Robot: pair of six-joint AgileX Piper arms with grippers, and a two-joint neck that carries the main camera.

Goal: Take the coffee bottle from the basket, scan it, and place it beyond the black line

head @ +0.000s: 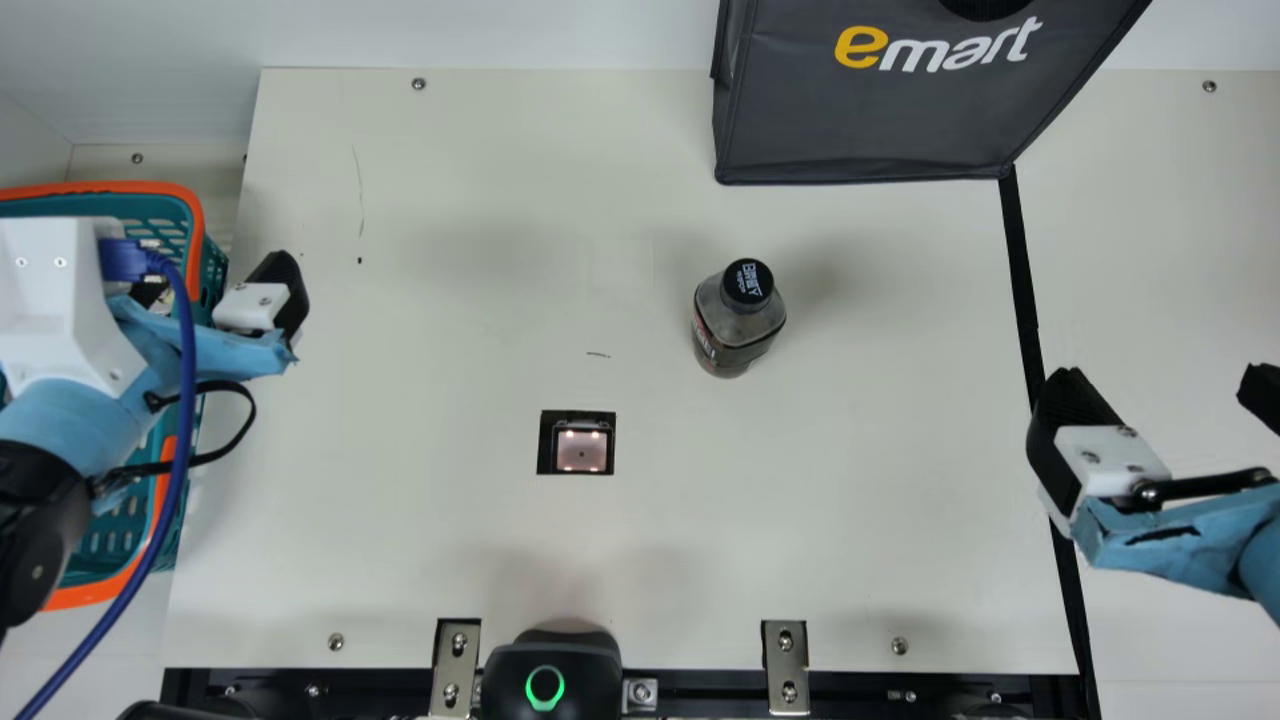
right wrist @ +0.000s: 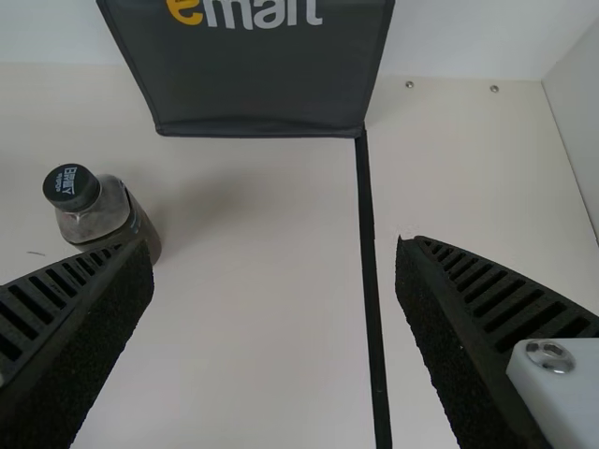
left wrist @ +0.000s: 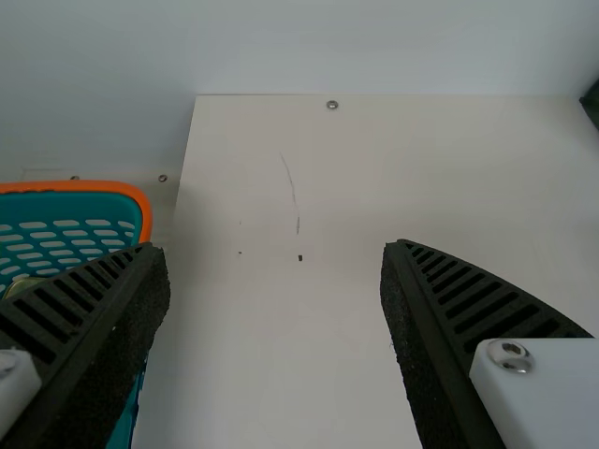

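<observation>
In the main view the coffee bottle (head: 738, 320) stands upright on the table, left of the black line (head: 1022, 270), behind and right of the scanner window (head: 581, 447). My left gripper (head: 225, 295) is over the basket (head: 190, 215) at the far left; in the left wrist view, the left gripper (left wrist: 276, 290) is open and holds nothing. My right gripper (head: 1160, 400) is by the black line, right of the bottle. The right wrist view has the right gripper (right wrist: 276, 290) open, with the bottle (right wrist: 98, 210) beyond one finger and the line (right wrist: 368, 243) between the fingers.
A dark grey bag (head: 870, 110) stands at the back, its lower right corner meeting the black line. A black device with a green ring (head: 545, 688) and metal brackets sit at the table's front edge (head: 700, 668).
</observation>
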